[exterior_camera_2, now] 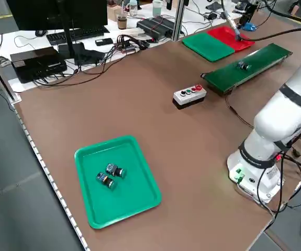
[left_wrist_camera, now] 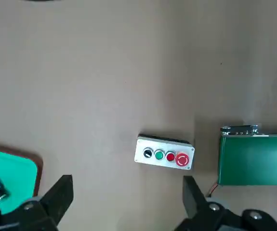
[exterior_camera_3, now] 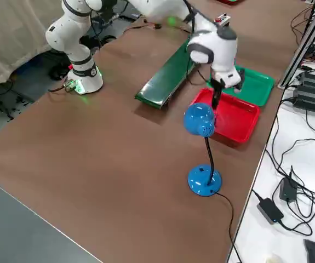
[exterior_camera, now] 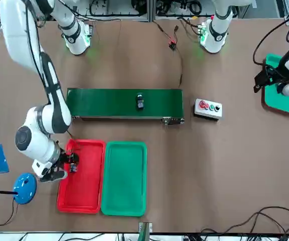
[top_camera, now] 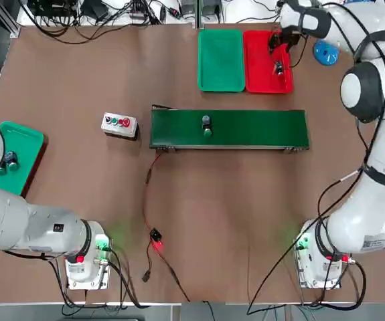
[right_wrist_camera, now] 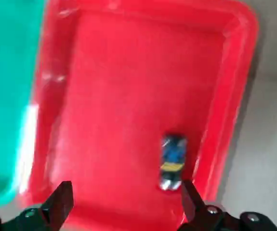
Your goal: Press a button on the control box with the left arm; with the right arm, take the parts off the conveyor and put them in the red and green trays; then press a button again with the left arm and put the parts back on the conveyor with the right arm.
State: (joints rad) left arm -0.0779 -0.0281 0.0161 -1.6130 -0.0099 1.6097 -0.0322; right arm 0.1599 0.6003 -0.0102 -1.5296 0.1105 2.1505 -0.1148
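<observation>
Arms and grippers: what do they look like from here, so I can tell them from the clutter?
Both arms, the left arm and the right arm, are glossy white with rounded segments, black cables and green-lit bases. Left gripper and right gripper have dark fingers.

Blue lamp point(exterior_camera_3: 200, 121) crowds the red tray's point(exterior_camera_3: 239, 116) outer side — table elsewhere partly open.

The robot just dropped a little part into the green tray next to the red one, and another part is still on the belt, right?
Not quite. The dropped part lies in the red tray, below the open right gripper, as the right wrist view shows. The green tray beside it holds nothing. One part is on the conveyor.
</observation>
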